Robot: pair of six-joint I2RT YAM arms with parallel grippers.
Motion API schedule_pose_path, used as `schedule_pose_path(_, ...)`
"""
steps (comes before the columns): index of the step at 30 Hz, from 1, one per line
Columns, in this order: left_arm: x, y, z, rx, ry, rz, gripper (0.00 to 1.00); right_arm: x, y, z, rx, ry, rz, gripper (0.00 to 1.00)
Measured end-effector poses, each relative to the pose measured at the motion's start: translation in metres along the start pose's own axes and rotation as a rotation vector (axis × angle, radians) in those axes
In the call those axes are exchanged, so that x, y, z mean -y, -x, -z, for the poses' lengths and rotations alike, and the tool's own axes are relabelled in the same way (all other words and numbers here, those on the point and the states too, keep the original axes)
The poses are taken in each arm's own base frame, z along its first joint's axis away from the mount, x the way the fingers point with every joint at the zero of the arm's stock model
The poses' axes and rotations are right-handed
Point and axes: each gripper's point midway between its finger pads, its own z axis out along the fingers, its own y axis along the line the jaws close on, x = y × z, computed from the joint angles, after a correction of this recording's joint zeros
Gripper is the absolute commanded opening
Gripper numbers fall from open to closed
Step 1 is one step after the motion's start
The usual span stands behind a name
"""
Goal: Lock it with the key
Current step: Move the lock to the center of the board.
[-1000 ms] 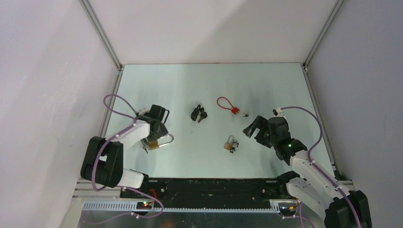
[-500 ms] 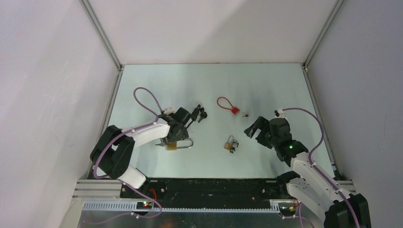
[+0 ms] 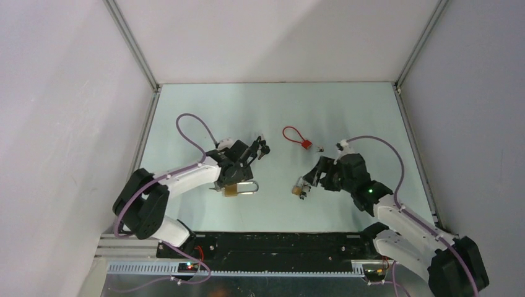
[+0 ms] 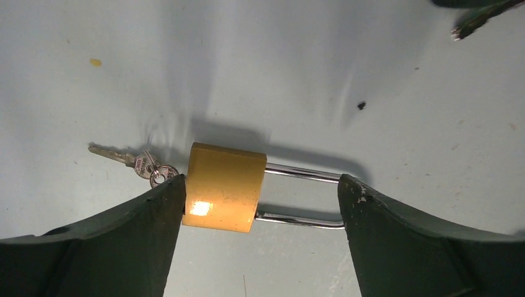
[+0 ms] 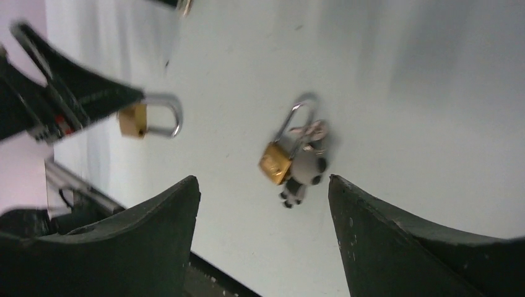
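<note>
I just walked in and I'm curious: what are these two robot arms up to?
They're working on padlocks on a table. The left gripper holds a large brass padlock end to end between its fingers, with a key just beside it. The right gripper is open, poised over a smaller padlock with its bunch of keys.

Brass, steel and red on pale green
Padlock yellow-brass with silver shackle; key silver; cable lock red; table pale green.
</note>
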Motion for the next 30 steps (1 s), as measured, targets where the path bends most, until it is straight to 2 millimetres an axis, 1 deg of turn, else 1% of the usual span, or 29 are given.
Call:
schedule_pose_path(2,0.002,0.006,0.006,0.025,-0.021,-0.005,0.95,-0.016,-0.015,-0.006,-0.049,0.046,0.053,0.78)
schedule_pose_path(5,0.003,0.013,0.013,0.059,-0.047,-0.006,0.92,-0.034,-0.033,-0.017,-0.121,0.080,0.099,0.72)
schedule_pose_path(8,-0.003,0.013,0.015,0.073,-0.048,-0.007,0.90,-0.047,-0.043,-0.035,-0.173,0.090,0.119,0.68)
schedule_pose_path(10,-0.011,0.008,0.012,0.070,-0.029,-0.015,0.89,-0.056,-0.048,-0.047,-0.204,0.088,0.133,0.65)
schedule_pose_path(13,-0.021,0.000,0.007,0.056,0.000,-0.035,0.87,-0.075,-0.056,-0.065,-0.240,0.086,0.180,0.63)
schedule_pose_path(16,-0.026,-0.002,0.005,0.048,0.013,-0.054,0.79,-0.098,-0.061,-0.080,-0.254,0.094,0.232,0.59)
schedule_pose_path(18,-0.026,-0.002,0.004,0.048,0.013,-0.057,0.74,-0.108,-0.064,-0.086,-0.259,0.094,0.263,0.58)
schedule_pose_path(19,-0.026,-0.002,0.005,0.047,0.013,-0.060,0.73,-0.113,-0.066,-0.090,-0.260,0.088,0.279,0.58)
schedule_pose_path(24,-0.026,-0.006,0.003,0.028,0.009,-0.047,0.72,-0.118,-0.070,-0.109,-0.251,0.027,0.337,0.58)
schedule_pose_path(27,-0.023,-0.014,0.000,-0.009,0.003,-0.027,0.72,-0.107,-0.072,-0.114,-0.254,-0.025,0.347,0.58)
schedule_pose_path(30,-0.023,-0.022,-0.005,-0.040,0.018,-0.007,0.68,-0.096,-0.072,-0.114,-0.258,-0.072,0.350,0.58)
